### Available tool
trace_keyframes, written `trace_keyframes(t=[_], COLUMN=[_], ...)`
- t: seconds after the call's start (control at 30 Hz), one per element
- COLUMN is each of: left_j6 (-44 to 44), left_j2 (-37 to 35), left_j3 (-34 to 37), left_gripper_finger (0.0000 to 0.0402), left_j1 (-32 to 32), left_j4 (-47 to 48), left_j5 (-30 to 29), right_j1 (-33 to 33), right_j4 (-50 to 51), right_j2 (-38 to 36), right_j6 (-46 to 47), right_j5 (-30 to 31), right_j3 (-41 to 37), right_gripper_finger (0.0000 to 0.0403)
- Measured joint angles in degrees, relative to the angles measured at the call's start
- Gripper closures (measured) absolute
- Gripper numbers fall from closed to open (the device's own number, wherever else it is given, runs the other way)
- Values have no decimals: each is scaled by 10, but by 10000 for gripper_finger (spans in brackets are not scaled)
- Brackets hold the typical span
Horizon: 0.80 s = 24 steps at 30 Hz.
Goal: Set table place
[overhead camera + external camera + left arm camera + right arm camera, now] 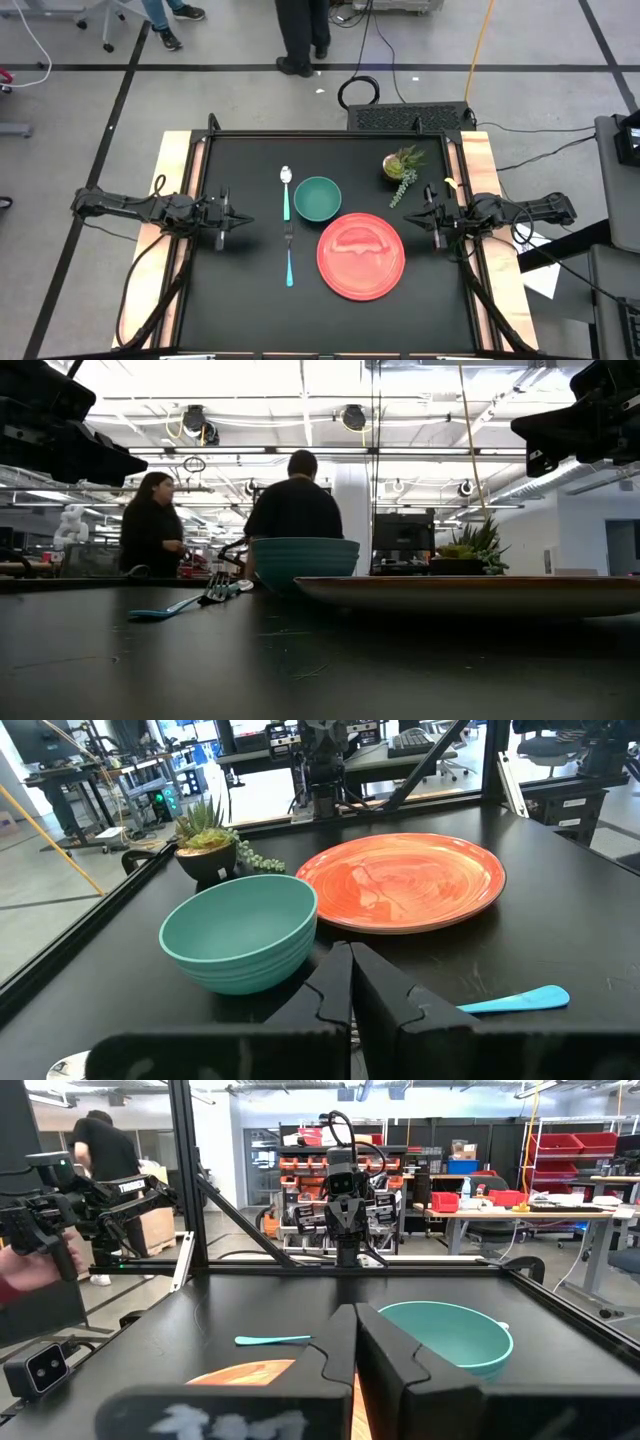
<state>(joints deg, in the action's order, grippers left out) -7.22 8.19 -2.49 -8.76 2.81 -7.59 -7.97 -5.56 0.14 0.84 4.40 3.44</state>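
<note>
A round red plate lies flat on the black table, right of centre. The teal bowl stands just beyond it, toward the far edge. Left of the bowl lie a teal-handled spoon and, nearer the front, a teal-handled fork. My left gripper hovers shut over the table's left side, pointing toward the cutlery. My right gripper hovers shut over the right side, pointing at the plate's far edge. Neither holds anything.
A small potted plant stands at the far right of the table. Pale wood strips run along both short sides. People stand beyond the far edge. Bare black surface lies along the near edge and at the far left.
</note>
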Motion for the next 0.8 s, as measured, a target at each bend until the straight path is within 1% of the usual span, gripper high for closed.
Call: trace_keyframes(t=[0.27, 0.57, 0.8], left_j6=[6, 90, 87], left_j2=[0, 0, 0], left_j3=[0, 0, 0], left_gripper_finger=[392, 392, 392], left_j1=[0, 0, 0], left_j4=[0, 0, -28], left_j5=[0, 1, 1], right_j1=[0, 0, 0], right_j4=[0, 0, -2], right_j2=[0, 0, 0], right_j6=[0, 0, 0], right_j5=[0, 0, 0], right_j3=[0, 0, 0], right_gripper_finger=[403, 403, 403])
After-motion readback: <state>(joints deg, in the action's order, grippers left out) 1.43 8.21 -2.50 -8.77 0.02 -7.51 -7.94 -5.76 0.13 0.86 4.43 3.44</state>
